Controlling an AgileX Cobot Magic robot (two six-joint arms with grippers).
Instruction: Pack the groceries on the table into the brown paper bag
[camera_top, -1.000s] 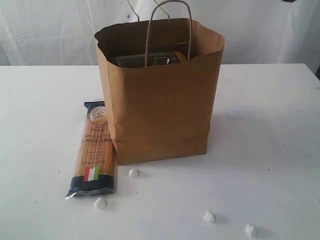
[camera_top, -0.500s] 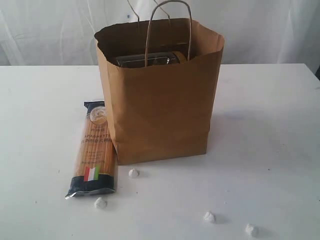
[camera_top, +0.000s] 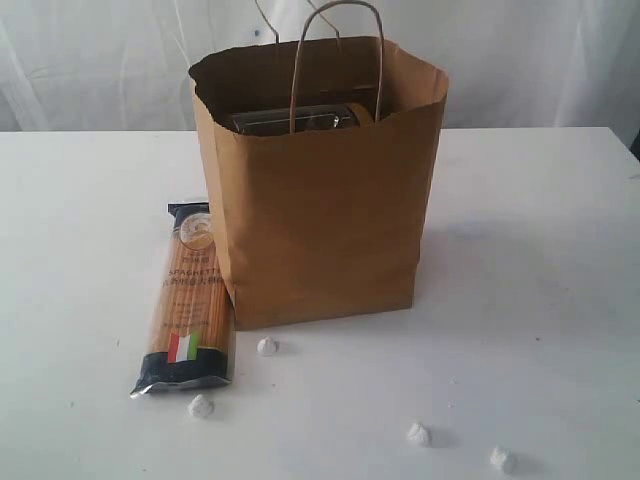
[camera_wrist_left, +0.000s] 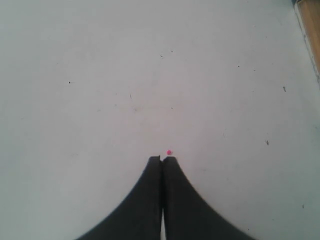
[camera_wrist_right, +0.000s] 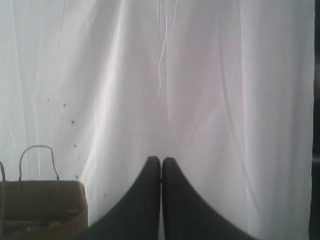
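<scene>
The brown paper bag (camera_top: 320, 200) stands upright in the middle of the white table (camera_top: 530, 250), and dark and clear items show inside its mouth (camera_top: 295, 118). The spaghetti packet (camera_top: 188, 300) with the Italian flag lies flat on the table against the bag's left side. Neither arm shows in the exterior view. My left gripper (camera_wrist_left: 162, 158) is shut and empty above bare tabletop, with an edge of the spaghetti packet (camera_wrist_left: 311, 25) in the corner of its view. My right gripper (camera_wrist_right: 161, 160) is shut and empty, facing a white curtain, with the bag (camera_wrist_right: 42, 207) low at one side.
Several tiny white lumps (camera_top: 266, 346) lie on the table in front of the bag and the packet. A white curtain (camera_top: 100, 60) hangs behind the table.
</scene>
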